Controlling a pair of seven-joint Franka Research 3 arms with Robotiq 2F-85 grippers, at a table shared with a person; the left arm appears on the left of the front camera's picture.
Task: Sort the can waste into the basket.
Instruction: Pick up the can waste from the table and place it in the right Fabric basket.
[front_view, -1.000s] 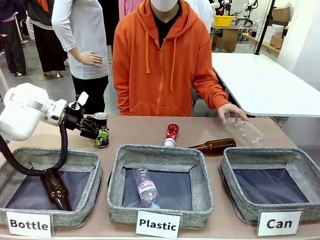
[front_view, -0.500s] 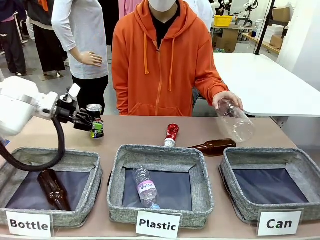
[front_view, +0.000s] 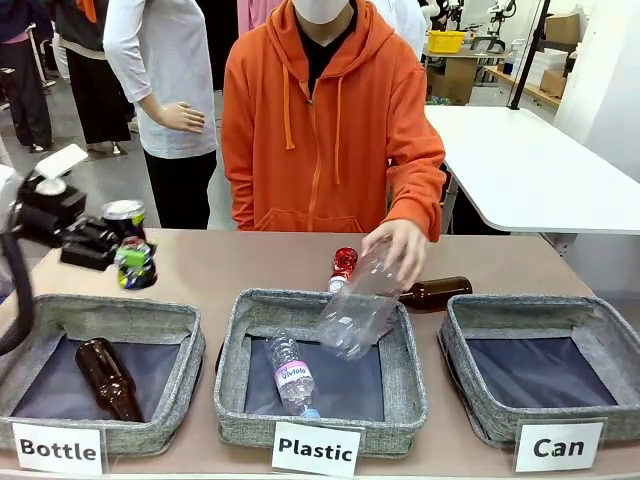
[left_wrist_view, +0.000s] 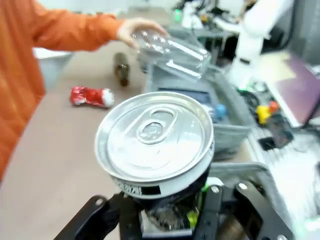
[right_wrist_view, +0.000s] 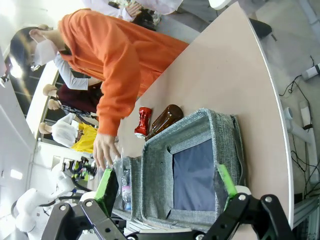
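Observation:
My left gripper (front_view: 118, 256) is shut on a black can (front_view: 126, 214) with a silver lid, holding it in the air above the far edge of the "Bottle" basket. In the left wrist view the can's lid (left_wrist_view: 155, 140) stands just above the fingers. The crushed red can (front_view: 344, 264) lies on the table behind the middle basket, and the left wrist view shows this red can (left_wrist_view: 91, 96) too. The "Can" basket (front_view: 470, 400) stands at the right with nothing in it. My right gripper (right_wrist_view: 167, 185) hangs open on the near side of that basket (right_wrist_view: 150, 165).
The person's hand (front_view: 397, 243) holds a clear plastic bottle (front_view: 356, 305) tilted over the "Plastic" basket (front_view: 235, 400), which holds another clear bottle (front_view: 292, 375). A brown bottle (front_view: 436, 292) lies behind the baskets. The "Bottle" basket (front_view: 170, 400) holds a brown bottle (front_view: 106, 376).
My left gripper has moved left and up with the black can in it. The person has carried the clear bottle from the table's right side to above the "Plastic" basket.

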